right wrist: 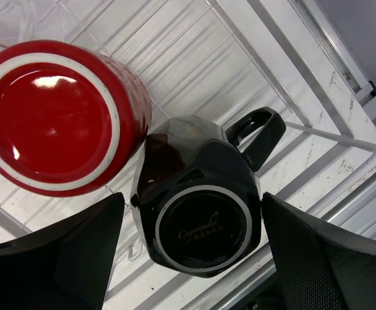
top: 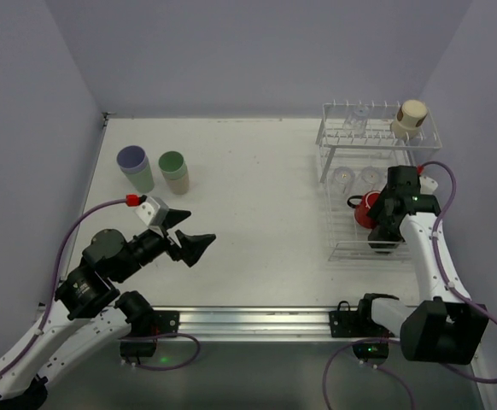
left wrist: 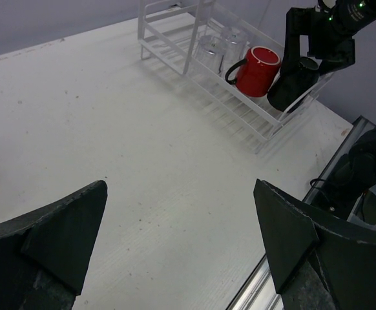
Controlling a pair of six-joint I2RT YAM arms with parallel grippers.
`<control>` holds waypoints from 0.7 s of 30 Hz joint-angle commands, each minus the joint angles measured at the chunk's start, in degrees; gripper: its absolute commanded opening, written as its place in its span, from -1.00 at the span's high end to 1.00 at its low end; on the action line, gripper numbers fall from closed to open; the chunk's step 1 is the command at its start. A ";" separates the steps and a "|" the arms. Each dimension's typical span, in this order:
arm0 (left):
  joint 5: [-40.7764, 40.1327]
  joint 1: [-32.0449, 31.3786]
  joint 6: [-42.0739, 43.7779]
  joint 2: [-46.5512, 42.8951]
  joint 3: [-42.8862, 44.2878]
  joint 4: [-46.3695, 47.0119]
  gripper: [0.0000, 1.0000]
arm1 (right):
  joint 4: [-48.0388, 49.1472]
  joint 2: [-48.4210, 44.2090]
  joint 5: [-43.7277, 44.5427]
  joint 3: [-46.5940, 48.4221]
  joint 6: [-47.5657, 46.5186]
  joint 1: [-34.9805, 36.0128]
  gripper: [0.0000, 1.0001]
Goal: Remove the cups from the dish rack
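Observation:
The clear wire dish rack (top: 351,254) stands at the right. A black handled mug (right wrist: 201,219) sits upside down on its lower tier, beside an upside-down red mug (right wrist: 52,116). My right gripper (right wrist: 193,206) is open, with one finger on each side of the black mug and slim gaps to it. Two clear glasses (top: 344,178) stand behind the red mug (top: 366,207). A beige tumbler (top: 410,118) sits on the upper tier. My left gripper (top: 193,243) is open and empty above the table's middle; it also shows in the left wrist view (left wrist: 180,194).
A lavender tumbler (top: 134,166) and a pale green tumbler (top: 173,169) stand upright on the table at the far left. The metal rail (top: 257,320) runs along the near edge. Walls close the back and both sides.

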 commanded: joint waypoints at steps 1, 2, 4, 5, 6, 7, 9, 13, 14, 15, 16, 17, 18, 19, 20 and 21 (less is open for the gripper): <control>-1.70 -0.48 1.29 -0.68 0.92 -0.14 -1.00 | -0.25 1.14 -1.97 0.17 0.99 -0.43 -0.77; -1.79 -0.48 1.38 -0.68 0.92 -0.14 -1.00 | -0.07 1.32 -1.97 -0.18 0.90 -0.52 -0.77; -1.79 -0.48 1.38 -0.42 0.92 -0.14 -1.00 | 0.28 2.02 -1.97 -0.27 0.90 -0.69 -0.76; -1.79 -0.48 1.38 -0.33 0.84 -0.14 -1.00 | 0.37 2.28 -2.15 -0.36 0.90 -0.69 -0.76; -1.70 -0.48 1.29 -0.24 0.83 -0.14 -1.00 | 0.46 2.46 -2.23 -0.27 0.99 -0.78 -0.72; -1.79 -0.48 1.38 -0.15 0.83 -0.14 -1.00 | 0.46 2.55 -2.15 -0.18 0.90 -0.70 -0.57; -1.79 -0.48 1.29 0.02 0.83 -0.05 -1.00 | 0.46 2.20 -1.54 -0.01 0.81 -0.78 -0.35; -1.61 -0.48 1.29 0.81 0.83 -0.05 -1.00 | -0.85 -2.27 -0.04 1.48 0.64 -0.69 0.27; -1.53 -0.48 1.29 1.08 0.75 0.04 -1.00 | -1.12 -4.64 0.14 2.71 0.64 -0.69 0.35; -1.52 -0.48 1.29 1.25 0.75 0.04 -1.00 | -1.13 -5.88 0.22 3.15 0.55 -0.69 0.40; -1.26 -0.48 1.29 1.78 0.75 0.13 -1.00 | -0.78 -7.19 -0.64 3.59 0.20 -0.69 0.46; -1.09 -0.39 1.29 2.22 0.75 0.13 -1.00 | -0.51 -8.51 -1.18 4.29 0.11 -0.69 0.57; -1.00 -0.39 1.29 2.48 0.75 0.22 -1.00 | -0.16 -11.05 -1.70 4.48 -0.06 -0.61 0.61; -0.74 -0.39 1.29 3.27 0.75 0.22 -1.00 | 0.97 -12.21 -3.10 4.65 -0.24 -0.69 0.65; -0.65 -0.39 1.21 3.63 0.75 0.22 -1.00 | 1.33 -13.17 -3.90 5.09 -0.24 -0.61 0.69; -0.65 -0.31 1.21 3.98 0.83 0.22 -1.00 | 1.60 -14.92 -4.51 5.44 -0.15 -0.61 0.73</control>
